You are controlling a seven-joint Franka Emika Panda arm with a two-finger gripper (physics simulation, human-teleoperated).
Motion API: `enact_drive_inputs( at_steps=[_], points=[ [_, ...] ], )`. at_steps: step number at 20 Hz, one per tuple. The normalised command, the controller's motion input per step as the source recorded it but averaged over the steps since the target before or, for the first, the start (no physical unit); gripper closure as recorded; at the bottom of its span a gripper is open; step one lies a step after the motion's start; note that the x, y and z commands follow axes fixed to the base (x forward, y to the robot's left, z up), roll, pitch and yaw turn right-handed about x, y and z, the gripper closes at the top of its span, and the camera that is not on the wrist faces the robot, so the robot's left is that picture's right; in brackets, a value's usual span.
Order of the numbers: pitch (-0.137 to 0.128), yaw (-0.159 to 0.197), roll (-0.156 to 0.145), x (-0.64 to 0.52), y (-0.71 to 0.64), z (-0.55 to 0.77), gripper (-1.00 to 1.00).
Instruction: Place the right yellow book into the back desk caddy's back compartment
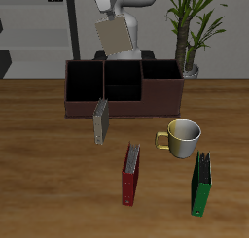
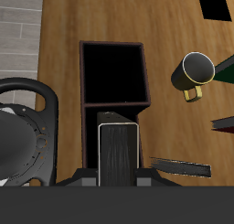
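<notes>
My gripper (image 1: 118, 26) is shut on the right yellow book (image 1: 114, 34), a small grey-tan hardback, and holds it tilted in the air above the back of the back desk caddy (image 1: 78, 109). The caddy is a long maroon-brown box with dark sections. Its narrow back compartment (image 1: 124, 73) lies in the middle, just below the book. In the wrist view the book (image 2: 119, 153) sits between my fingers (image 2: 90, 179) over the caddy's middle and hides that compartment. A large end section (image 2: 114, 74) shows open beyond it.
The twin grey-tan book (image 1: 100, 121) stands just in front of the caddy. A red book (image 1: 130, 174), a green book (image 1: 201, 184) and a mug (image 1: 182, 137) stand nearer the table's front edge. A potted plant (image 1: 190, 33) stands beside the caddy's end.
</notes>
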Motion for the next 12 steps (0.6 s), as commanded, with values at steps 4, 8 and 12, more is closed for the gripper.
enact_drive_inputs(
  at_steps=[4,8,12],
  points=[
    [0.026,0.015,0.010,0.00,0.05,-0.14,1.00],
    [0.024,0.011,-0.003,0.00,-0.05,-0.16,1.00],
    [0.020,0.023,0.007,0.01,0.00,-0.10,1.00]
  ],
)
